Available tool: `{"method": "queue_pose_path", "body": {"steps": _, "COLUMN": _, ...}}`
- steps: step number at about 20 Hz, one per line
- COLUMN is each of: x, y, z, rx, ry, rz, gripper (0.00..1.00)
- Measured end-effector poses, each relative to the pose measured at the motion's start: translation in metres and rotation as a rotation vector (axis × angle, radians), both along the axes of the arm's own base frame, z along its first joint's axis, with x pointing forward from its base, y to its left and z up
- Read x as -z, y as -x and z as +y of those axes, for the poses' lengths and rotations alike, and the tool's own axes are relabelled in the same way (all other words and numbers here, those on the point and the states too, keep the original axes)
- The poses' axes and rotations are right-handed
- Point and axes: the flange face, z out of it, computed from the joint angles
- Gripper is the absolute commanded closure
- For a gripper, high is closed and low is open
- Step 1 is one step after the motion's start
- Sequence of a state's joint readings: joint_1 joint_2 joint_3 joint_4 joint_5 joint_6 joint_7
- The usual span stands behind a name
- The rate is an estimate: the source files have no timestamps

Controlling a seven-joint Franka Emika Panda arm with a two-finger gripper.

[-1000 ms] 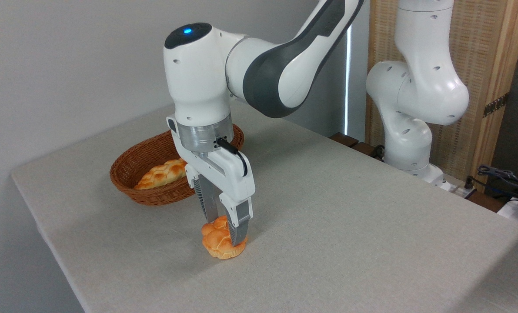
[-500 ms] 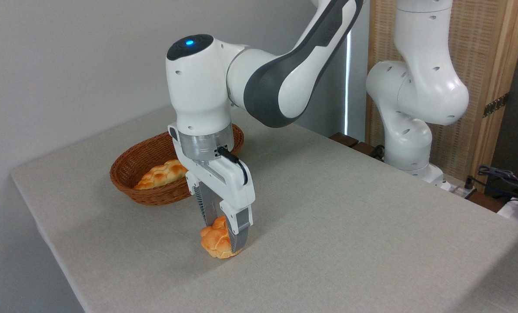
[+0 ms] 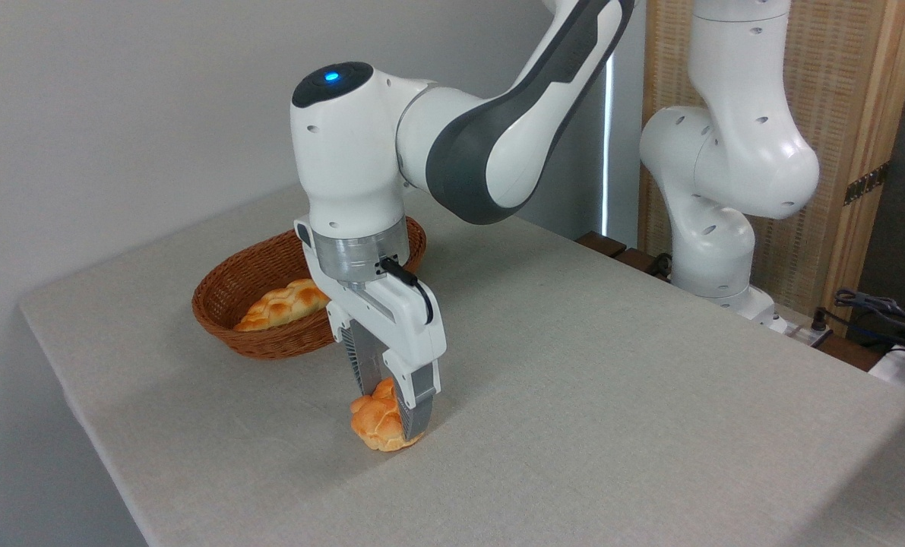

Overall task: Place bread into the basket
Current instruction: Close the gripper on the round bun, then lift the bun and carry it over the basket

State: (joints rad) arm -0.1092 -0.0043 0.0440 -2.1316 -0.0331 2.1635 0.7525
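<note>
A plain pale grey wall stands behind the desk, which is covered in light beige cloth. To the right rises a woven reed screen in a light wooden frame, with a bright vertical strip of light beside it. Dark cables lie tangled at the far right edge.

Glossy white jointed robot arm with dark grey elbow panels, a blue light on its cap, a silver wrist ring (black cable looped beside it) and ribbed grey fingers.
</note>
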Motion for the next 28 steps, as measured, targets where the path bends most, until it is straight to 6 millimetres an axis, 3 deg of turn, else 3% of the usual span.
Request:
{"method": "queue_pose_path", "body": {"steps": 21, "x": -0.001, "y": 0.0, "z": 0.0, "rx": 0.001, "ry": 0.0, "rz": -0.002, "gripper": 0.4}}
{"method": "queue_pose_path", "body": {"steps": 24, "x": -0.012, "y": 0.0, "z": 0.0, "rx": 0.0, "ry": 0.002, "rz": -0.021, "gripper": 0.4}}
{"method": "queue_pose_path", "body": {"steps": 28, "x": -0.047, "y": 0.002, "z": -0.001, "rx": -0.006, "ry": 0.024, "rz": -0.015, "gripper": 0.4}}
